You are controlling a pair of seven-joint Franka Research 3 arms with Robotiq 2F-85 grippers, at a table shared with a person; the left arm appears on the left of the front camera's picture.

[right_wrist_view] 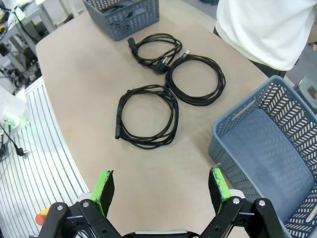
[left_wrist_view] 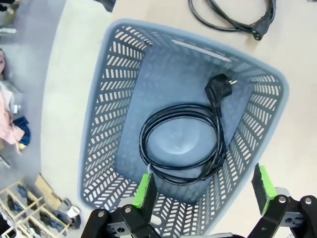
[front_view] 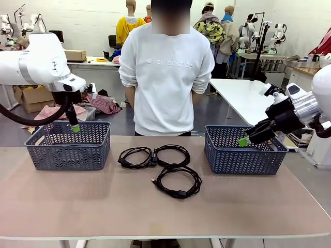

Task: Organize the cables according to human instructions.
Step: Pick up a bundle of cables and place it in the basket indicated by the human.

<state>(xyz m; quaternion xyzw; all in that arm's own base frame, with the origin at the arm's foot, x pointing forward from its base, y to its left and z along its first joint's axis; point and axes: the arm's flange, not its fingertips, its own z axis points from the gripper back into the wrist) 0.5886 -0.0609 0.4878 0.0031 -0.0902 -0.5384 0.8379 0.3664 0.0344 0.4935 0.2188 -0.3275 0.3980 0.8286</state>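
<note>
Three black coiled cables lie mid-table between two grey baskets: one at the left [front_view: 135, 156] [right_wrist_view: 156, 47], one beside it [front_view: 173, 155] [right_wrist_view: 195, 79], and one nearer me [front_view: 178, 182] [right_wrist_view: 146, 116]. A fourth cable [left_wrist_view: 181, 144], with a chunky plug, lies coiled inside the left basket [front_view: 67, 152] [left_wrist_view: 111, 114]. My left gripper [front_view: 75, 127] [left_wrist_view: 204, 187] hangs open above that basket, holding nothing. My right gripper [front_view: 243, 140] [right_wrist_view: 161, 186] is open and bare at the near left corner of the right basket [front_view: 243, 157] [right_wrist_view: 267, 148], which holds nothing.
A person in a white sweatshirt [front_view: 165, 72] stands at the far edge between the baskets, arms down. Bare tabletop [front_view: 155, 212] stretches along the near side. A striped floor grating [right_wrist_view: 39, 163] lies past the table edge in the right wrist view.
</note>
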